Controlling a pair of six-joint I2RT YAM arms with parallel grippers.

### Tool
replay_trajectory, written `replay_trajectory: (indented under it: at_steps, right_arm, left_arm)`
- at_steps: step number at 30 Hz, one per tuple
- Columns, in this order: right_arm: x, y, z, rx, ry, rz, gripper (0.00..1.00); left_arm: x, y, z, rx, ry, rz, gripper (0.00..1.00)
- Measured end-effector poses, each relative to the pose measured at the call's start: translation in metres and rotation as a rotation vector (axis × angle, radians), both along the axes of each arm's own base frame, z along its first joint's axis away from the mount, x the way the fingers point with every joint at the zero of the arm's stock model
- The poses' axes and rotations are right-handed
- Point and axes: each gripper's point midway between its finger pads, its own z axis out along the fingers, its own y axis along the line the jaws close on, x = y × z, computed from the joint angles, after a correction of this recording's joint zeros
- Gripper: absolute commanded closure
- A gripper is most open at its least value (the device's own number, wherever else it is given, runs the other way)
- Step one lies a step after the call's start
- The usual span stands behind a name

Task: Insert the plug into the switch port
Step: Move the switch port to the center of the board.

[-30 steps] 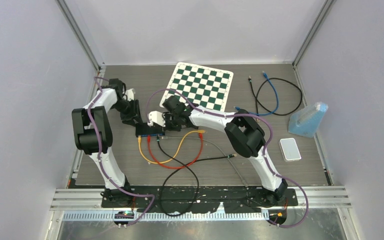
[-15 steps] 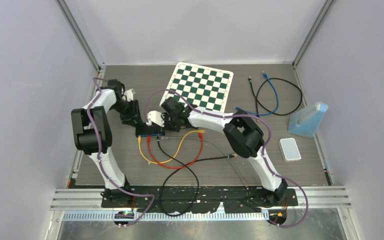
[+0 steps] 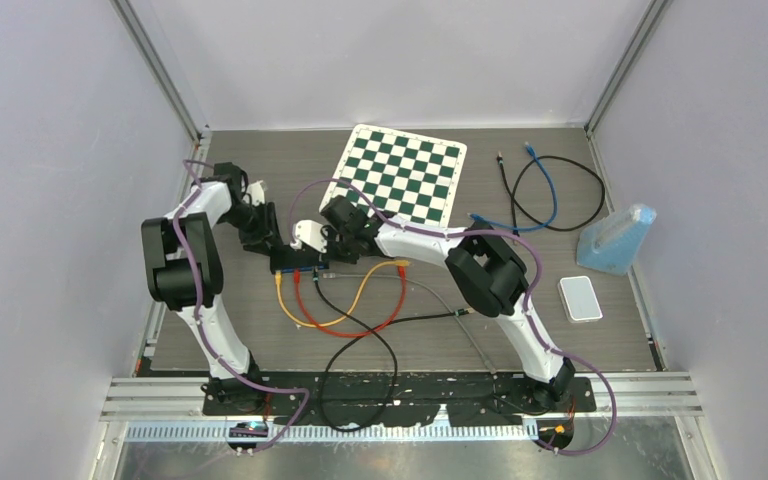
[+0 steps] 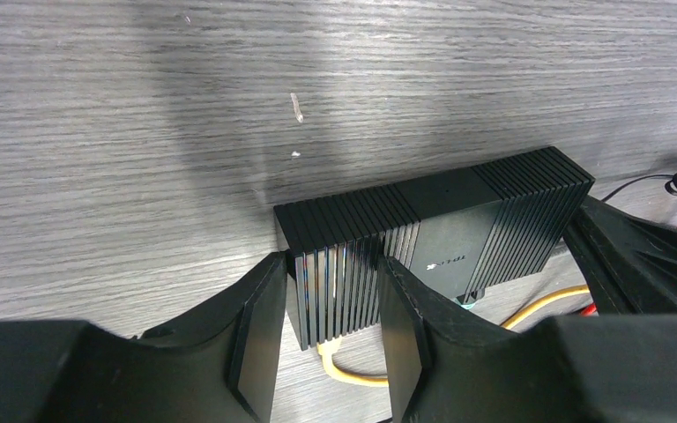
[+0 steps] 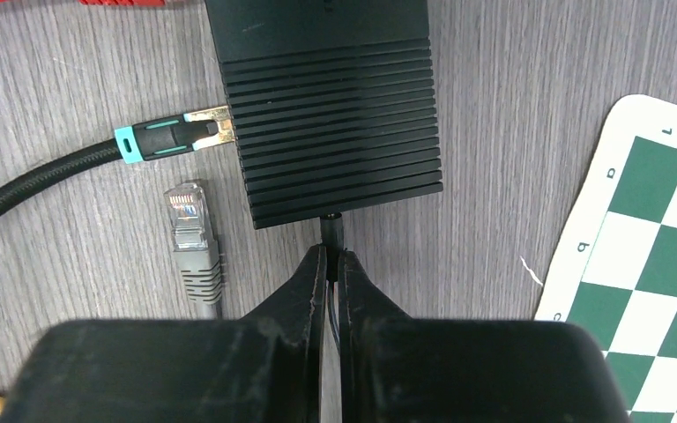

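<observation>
The black ribbed switch [image 3: 298,262] lies on the table; it also shows in the left wrist view [image 4: 432,229] and the right wrist view [image 5: 331,97]. My left gripper [image 3: 276,243] [image 4: 331,330] is part open at the switch's end. My right gripper [image 3: 324,246] [image 5: 331,260] is shut on a thin black plug [image 5: 331,231], whose tip meets the switch's near end face. A black-and-teal plug [image 5: 172,137] sits in a side port. A loose grey plug [image 5: 192,238] lies beside it.
Yellow [image 3: 360,290], red [image 3: 355,325] and black [image 3: 360,350] cables run forward from the switch. A chessboard [image 3: 402,172] lies behind it. Coiled blue and black cables [image 3: 550,190], a blue bag [image 3: 615,240] and a white box [image 3: 580,298] are at the right.
Both grippers and the switch have shifted slightly left and back. The gripper openings are unchanged.
</observation>
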Motion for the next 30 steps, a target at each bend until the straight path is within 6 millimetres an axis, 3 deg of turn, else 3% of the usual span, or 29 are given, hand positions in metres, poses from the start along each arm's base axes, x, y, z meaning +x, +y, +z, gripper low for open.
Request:
replay_trajectory:
  at_steps: [30]
  right_arm:
    - [-0.0017, 0.0029, 0.0026, -0.053, -0.157, 0.031, 0.95]
  left_arm:
    - [0.0004, -0.0001, -0.0003, -0.017, -0.058, 0.064, 0.61]
